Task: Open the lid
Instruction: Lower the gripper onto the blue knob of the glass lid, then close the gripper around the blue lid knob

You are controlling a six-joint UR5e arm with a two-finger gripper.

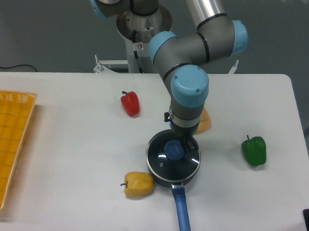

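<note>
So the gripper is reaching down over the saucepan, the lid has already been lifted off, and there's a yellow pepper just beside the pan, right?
Not quite: the camera view shows the lid on the saucepan, not lifted off. The rest holds: the gripper is down over the saucepan next to the blue knob, and the yellow pepper lies just beside it.

No text, brand or number can be read. A small white sticker (140, 46) with a red mark sits on the robot base (143, 37), too small to make out. The lid (172, 157) shows only pale glints.
</note>
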